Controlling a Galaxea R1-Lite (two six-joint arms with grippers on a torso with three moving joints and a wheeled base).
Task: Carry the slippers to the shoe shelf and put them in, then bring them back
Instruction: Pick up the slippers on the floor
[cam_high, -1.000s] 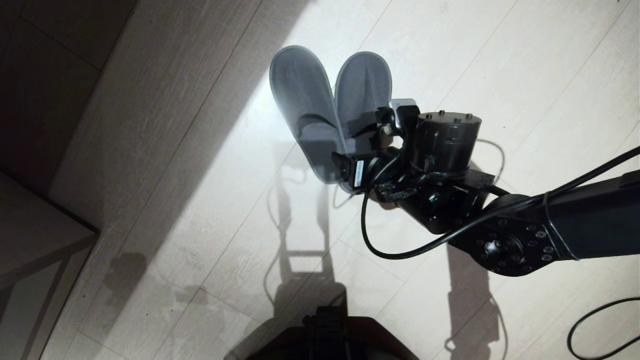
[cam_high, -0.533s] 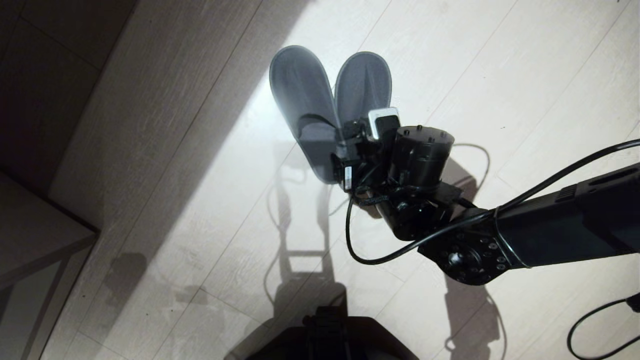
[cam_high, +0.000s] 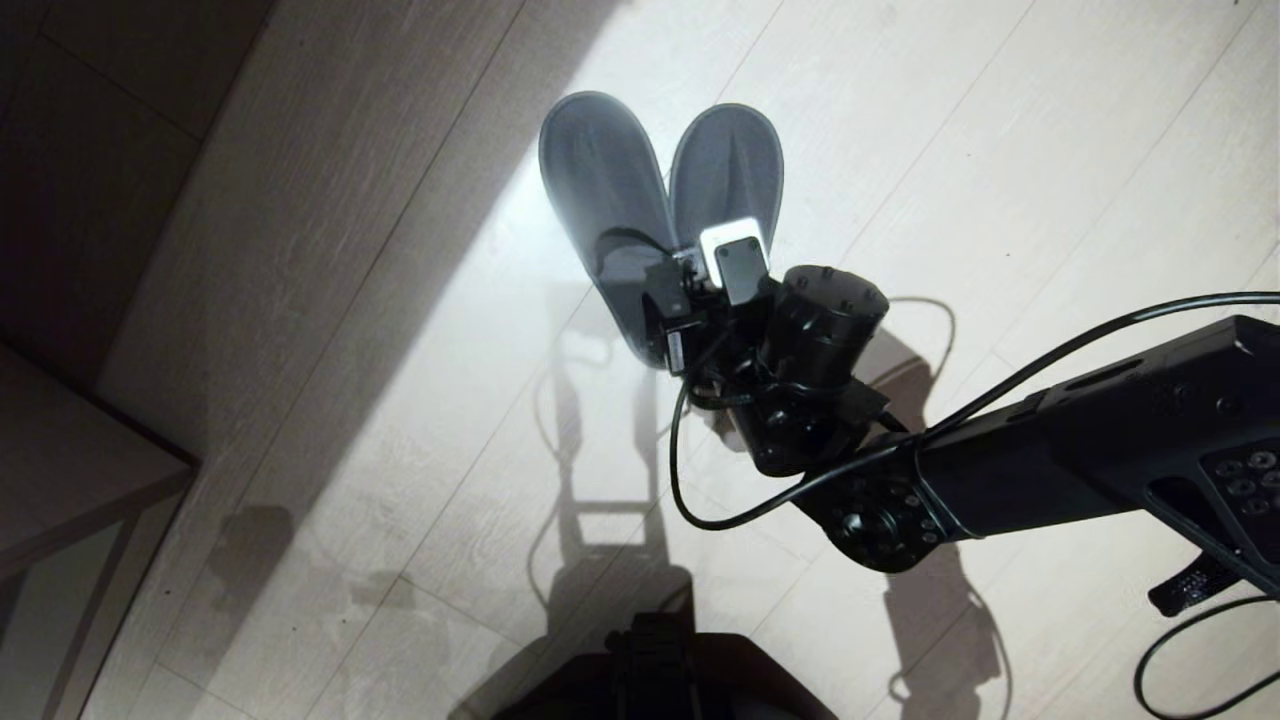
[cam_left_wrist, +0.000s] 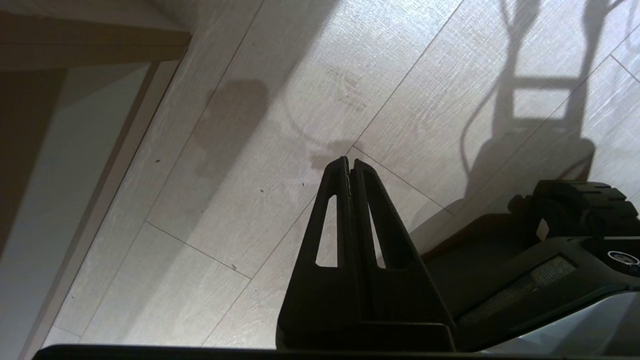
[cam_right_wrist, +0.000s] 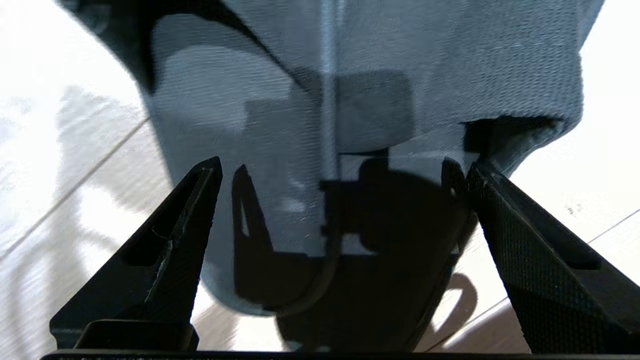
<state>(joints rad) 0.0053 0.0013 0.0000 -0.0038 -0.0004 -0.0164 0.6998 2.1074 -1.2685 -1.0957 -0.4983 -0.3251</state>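
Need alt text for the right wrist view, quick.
The open right gripper straddles the heel ends of the grey-blue slippers, one finger at each side. The slippers lie together on the pale wood floor.

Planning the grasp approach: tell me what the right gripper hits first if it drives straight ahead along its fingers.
Most likely the heel ends of the slippers. The right gripper is open, with the pair lying side by side on the floor directly ahead between its fingers. How near they are is unclear.
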